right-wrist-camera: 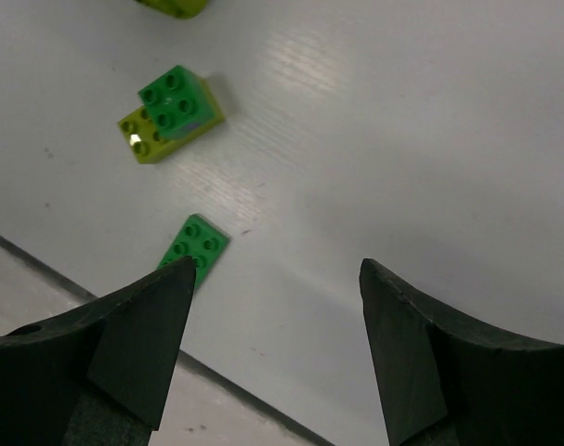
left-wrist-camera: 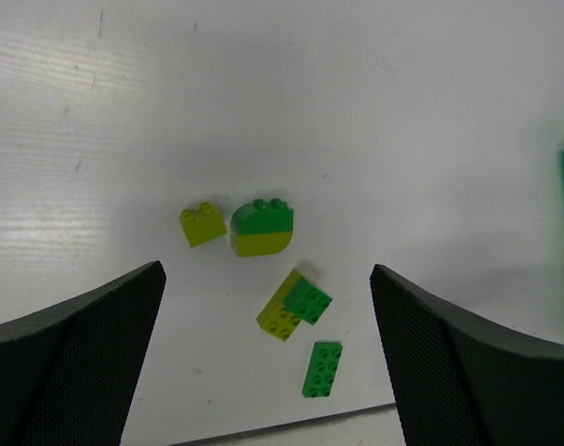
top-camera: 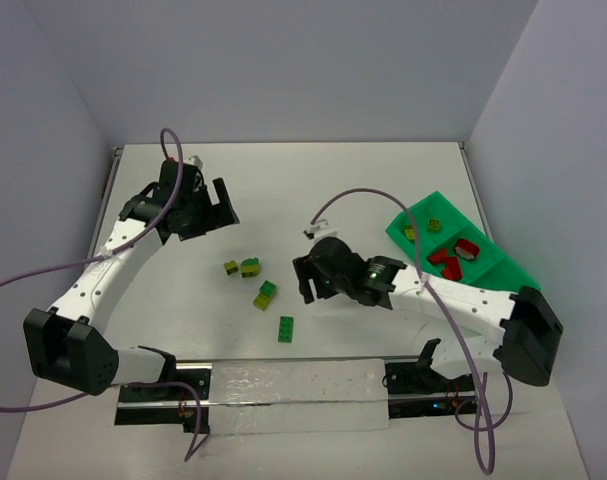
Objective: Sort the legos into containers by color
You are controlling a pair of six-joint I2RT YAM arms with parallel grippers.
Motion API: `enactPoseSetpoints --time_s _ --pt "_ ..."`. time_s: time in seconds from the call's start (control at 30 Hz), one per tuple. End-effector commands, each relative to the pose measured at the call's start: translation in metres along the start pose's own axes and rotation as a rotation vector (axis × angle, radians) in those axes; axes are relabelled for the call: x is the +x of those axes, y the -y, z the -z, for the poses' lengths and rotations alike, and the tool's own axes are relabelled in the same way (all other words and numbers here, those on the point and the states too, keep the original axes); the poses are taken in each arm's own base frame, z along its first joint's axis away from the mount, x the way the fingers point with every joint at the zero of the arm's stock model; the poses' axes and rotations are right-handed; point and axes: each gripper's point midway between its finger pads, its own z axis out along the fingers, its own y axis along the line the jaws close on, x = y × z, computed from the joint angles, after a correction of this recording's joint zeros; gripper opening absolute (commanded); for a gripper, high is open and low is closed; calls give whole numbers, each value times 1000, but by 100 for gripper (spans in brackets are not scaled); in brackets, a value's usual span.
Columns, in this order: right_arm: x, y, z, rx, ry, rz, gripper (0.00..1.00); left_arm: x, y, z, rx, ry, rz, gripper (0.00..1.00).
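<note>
Green and flat, the nearest brick [top-camera: 285,328] lies on the white table [top-camera: 383,180], left of the right gripper [top-camera: 302,281] and a little closer to the arm bases. In the right wrist view this brick [right-wrist-camera: 195,247] sits by the tip of one finger [right-wrist-camera: 142,334] and outside the gap. The right gripper [right-wrist-camera: 274,279] is spread wide with nothing between its fingers.

A little farther, a dark green piece stacked on a yellow-green plate [top-camera: 266,294] rests near the right gripper, apart from it. Behind it are a rounded brick, green over yellow [top-camera: 250,267], and just beside it a small yellow-green brick [top-camera: 230,267].

The left gripper [top-camera: 226,205] hangs farther back and to the left, well apart from these four. Its fingers are also spread and hold nothing; its camera looks down on all four bricks.

At the right, the bright green tray [top-camera: 513,268] holds red bricks [top-camera: 453,258] in one compartment and small yellow-green ones [top-camera: 410,232] in a farther one.
</note>
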Motion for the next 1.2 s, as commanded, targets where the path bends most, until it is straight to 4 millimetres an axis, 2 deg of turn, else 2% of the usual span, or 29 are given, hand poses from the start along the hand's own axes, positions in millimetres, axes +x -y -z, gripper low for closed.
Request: enactPoseSetpoints --time_s 0.0,0.1,0.17,0.23,0.3,0.33,0.37,0.43,0.5,0.67,0.8,0.93,1.07,1.1,1.17 --pt "-16 -24 -3 -25 40 -66 79 32 13 2 42 -41 -110 98" --pt "-8 -19 -7 2 30 -142 81 82 23 -6 48 -161 -231 97" --pt "-1 -6 -6 53 24 -183 83 103 26 -7 62 -198 -260 95" --pt "5 16 -2 111 29 -251 85 130 32 -5 101 -244 -276 94" --pt "20 49 -1 176 22 -338 85 156 44 -2 165 -293 -280 93" --pt "17 50 5 165 40 -366 85 159 46 -1 167 -298 -269 93" --pt "18 74 11 193 67 -442 85 181 52 1 182 -337 -288 93" --pt "18 95 19 219 98 -507 85 209 60 1 180 -382 -305 92" --pt "14 116 29 252 146 -545 85 227 65 -3 153 -403 -316 91" --pt "-1 138 45 318 202 -539 85 259 76 -19 106 -446 -303 85" --pt "-13 137 50 317 218 -532 85 271 74 -39 31 -439 -293 80" --pt "-14 135 50 305 225 -546 85 283 74 -54 -22 -445 -315 72" --pt "-15 133 50 296 229 -553 85 290 74 -66 -77 -440 -373 57" --pt "-16 133 51 298 233 -555 85 289 80 -66 -70 -433 -388 46" --pt "-19 135 57 307 249 -559 85 289 85 -67 -77 -419 -417 33"
